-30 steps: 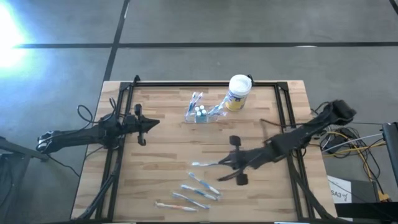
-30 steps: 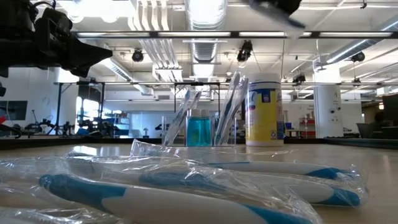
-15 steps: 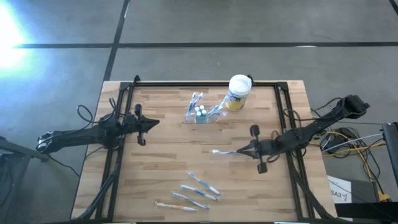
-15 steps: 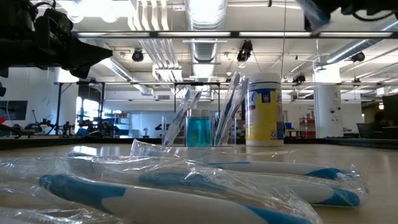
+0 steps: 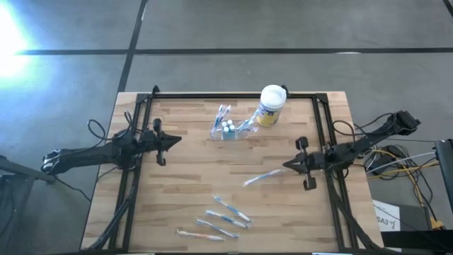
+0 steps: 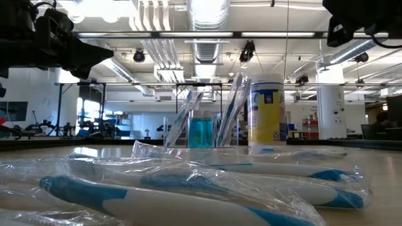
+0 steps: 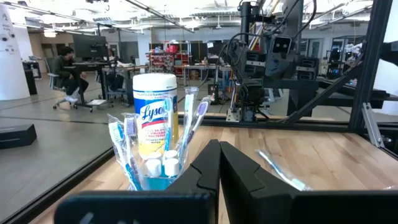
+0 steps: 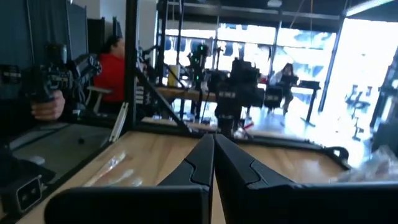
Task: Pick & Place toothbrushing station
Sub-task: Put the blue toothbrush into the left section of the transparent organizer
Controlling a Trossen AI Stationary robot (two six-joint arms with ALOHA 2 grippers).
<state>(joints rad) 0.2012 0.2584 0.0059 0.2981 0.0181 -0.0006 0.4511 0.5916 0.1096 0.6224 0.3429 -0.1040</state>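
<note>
Your table [image 5: 184, 170] carries the white canister [image 5: 271, 104] at its far edge, and just beside it stands the toothbrushing station [image 5: 229, 129], the clear holder already bristling with brushes. A loose toothbrush [image 5: 259, 178] lies mid-table, apart from everything (it seems dropped short). Your right gripper [image 5: 287, 166] sits clenched and empty near it. Your left gripper [image 5: 175, 140] waits shut over its own side, holding nothing.
</note>
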